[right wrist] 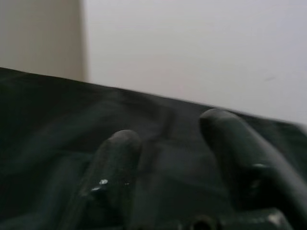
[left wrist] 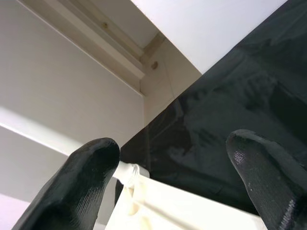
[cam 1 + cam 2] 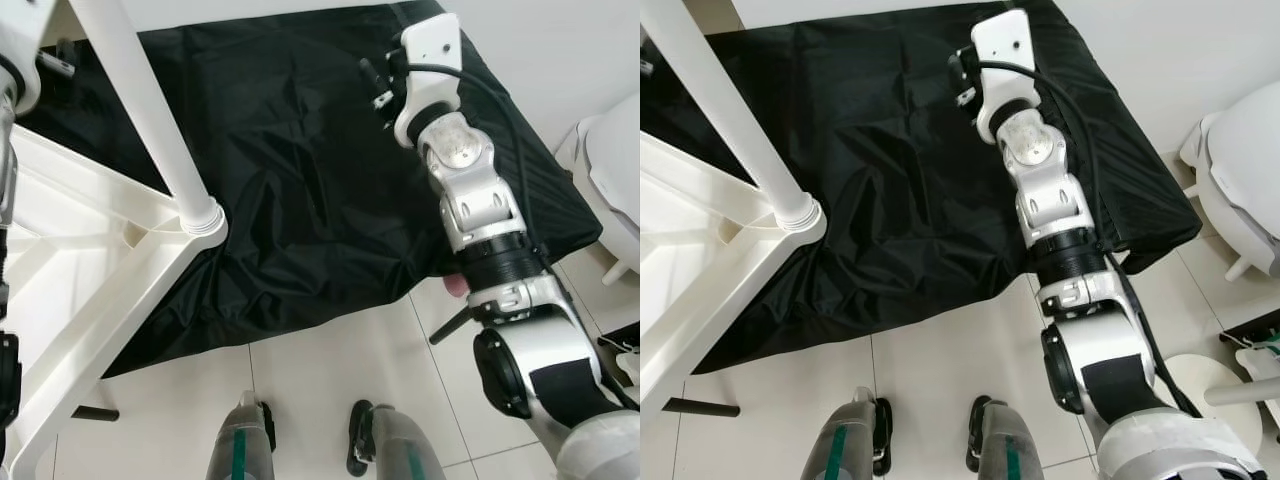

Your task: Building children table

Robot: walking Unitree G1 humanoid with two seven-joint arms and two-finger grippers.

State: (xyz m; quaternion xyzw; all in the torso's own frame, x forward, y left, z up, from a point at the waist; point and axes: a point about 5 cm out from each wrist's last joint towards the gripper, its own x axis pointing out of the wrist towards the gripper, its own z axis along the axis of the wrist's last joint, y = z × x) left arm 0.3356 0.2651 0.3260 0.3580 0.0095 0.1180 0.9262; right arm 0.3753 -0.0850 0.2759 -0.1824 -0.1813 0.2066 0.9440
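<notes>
The white children's table frame (image 3: 70, 300) lies upside down at the left, partly on a black cloth (image 3: 300, 180). One white leg (image 3: 150, 110) stands up from its corner socket (image 3: 203, 218). My right arm reaches out over the cloth, and its gripper (image 3: 378, 85) hovers above the far middle of the cloth. In the right wrist view its fingers (image 1: 115, 158) stand apart with only cloth between them. My left gripper (image 2: 172, 153) is open, holding nothing, close to the white frame and a leg end (image 2: 128, 172). My left arm (image 3: 10, 90) shows at the left edge.
A white rounded fixture (image 3: 615, 170) stands at the right on the tiled floor (image 3: 330, 370). A black leg of the cloth-covered table stands on the floor under the frame's near edge. My feet (image 3: 250, 435) stand just before the cloth. A white wall runs behind.
</notes>
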